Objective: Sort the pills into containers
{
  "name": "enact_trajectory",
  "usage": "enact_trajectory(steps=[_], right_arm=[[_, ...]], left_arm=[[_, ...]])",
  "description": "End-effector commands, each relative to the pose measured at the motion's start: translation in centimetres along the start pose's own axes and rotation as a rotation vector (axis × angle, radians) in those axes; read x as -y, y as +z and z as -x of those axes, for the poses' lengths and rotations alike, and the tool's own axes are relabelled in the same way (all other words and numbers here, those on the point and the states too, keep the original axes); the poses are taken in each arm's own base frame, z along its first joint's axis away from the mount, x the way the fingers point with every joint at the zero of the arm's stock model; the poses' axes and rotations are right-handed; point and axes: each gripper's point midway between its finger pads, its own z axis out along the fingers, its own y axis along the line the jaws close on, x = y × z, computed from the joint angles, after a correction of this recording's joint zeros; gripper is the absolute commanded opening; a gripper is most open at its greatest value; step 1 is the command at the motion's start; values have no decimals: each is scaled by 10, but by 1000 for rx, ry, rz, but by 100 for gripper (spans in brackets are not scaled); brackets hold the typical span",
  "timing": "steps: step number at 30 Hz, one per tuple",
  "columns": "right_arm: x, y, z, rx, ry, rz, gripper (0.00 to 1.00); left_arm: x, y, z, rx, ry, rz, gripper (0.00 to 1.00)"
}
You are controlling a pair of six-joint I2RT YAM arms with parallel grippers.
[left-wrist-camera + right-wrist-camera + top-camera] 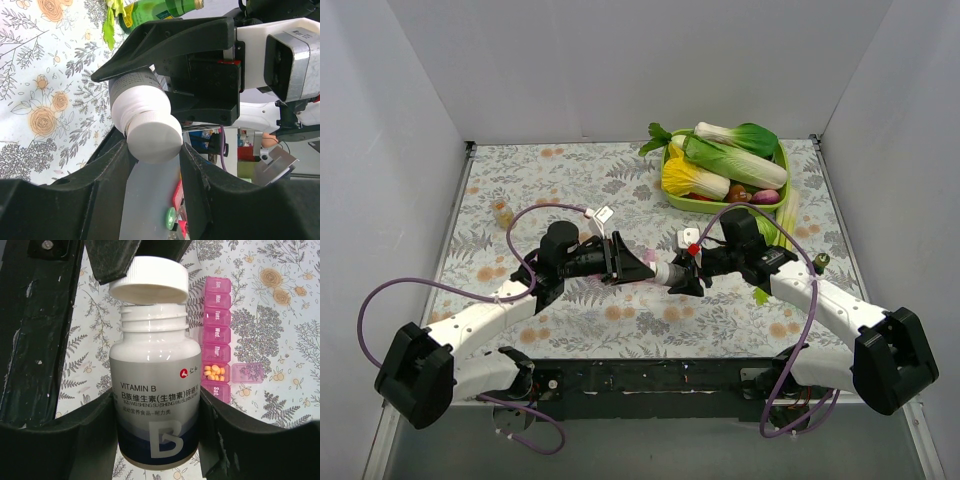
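Observation:
My right gripper is shut on a white vitamin B bottle and holds it above the table. My left gripper is shut on the bottle's white cap. In the right wrist view the cap sits tilted at the top of the neck, with the threads bare below it. The pink pill organizer lies on the table under and beside the bottle. One compartment is open, with yellow pills in it and its lid flipped out. In the top view both grippers meet mid-table and hide the organizer.
A green tray of toy vegetables stands at the back right. A small bottle stands at the left. A green bottle lies near the right arm. The table has a floral cloth and white walls around it.

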Motion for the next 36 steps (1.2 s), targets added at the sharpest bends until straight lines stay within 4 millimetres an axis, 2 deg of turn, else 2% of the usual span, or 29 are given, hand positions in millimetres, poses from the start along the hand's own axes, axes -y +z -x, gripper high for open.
enact_trajectory(steps=[1, 15, 26, 36], right_arm=[[-1, -3, 34, 78, -89, 25, 4], [-6, -4, 38, 88, -98, 51, 4], [-8, -2, 38, 97, -85, 68, 3], [-6, 0, 37, 96, -63, 67, 3]], left_arm=[[-2, -4, 1, 33, 11, 29, 11], [4, -18, 9, 61, 4, 5, 12], [9, -16, -3, -19, -14, -54, 13], [3, -9, -7, -46, -32, -39, 12]])
